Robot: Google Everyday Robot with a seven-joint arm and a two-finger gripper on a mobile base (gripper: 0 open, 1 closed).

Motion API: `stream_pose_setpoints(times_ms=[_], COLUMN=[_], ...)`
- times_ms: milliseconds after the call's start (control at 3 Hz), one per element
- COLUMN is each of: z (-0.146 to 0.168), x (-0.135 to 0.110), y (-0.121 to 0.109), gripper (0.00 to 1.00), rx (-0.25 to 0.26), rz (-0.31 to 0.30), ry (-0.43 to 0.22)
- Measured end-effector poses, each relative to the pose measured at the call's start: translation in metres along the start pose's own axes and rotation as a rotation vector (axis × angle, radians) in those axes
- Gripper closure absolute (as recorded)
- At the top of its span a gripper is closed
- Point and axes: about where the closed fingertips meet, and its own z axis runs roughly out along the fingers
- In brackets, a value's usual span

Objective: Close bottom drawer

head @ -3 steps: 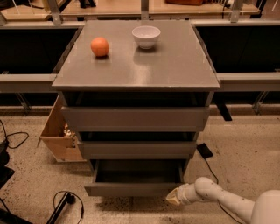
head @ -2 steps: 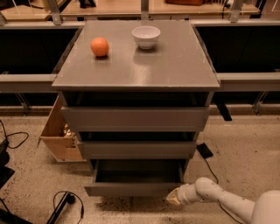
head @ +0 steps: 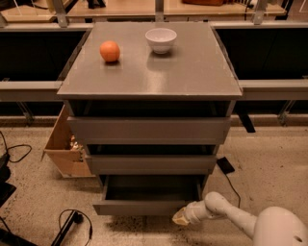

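Gripper low at near right, at the right end of the bottom drawer front; touching or just beside, unclear. Apart or together: cannot tell. Drawer stands pulled out, box exposed, so the closing push is left to do.

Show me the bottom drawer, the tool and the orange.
bottom drawer (head: 139, 207), camera view, middle of its grey front.
tool (head: 179, 219), camera view, its tip, by the drawer front's right end.
orange (head: 109, 51), camera view, its centre.

Probably a lab: workbenches, floor cables, cardboard box; tool low by bottom drawer.
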Motion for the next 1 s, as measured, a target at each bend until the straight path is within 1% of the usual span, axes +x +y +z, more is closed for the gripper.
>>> stream_pose_setpoints(times_ms=[333,667,1000], z=[0.047,0.052,0.03], x=[-0.005,-0.016,-0.036], y=[0.012,-0.005,-0.063], gripper=[1.0,1.0,1.0], rx=[-0.152,-0.175,-0.092], rz=[-0.029,-0.049,-0.071], ry=[-0.026,-0.026,-0.025])
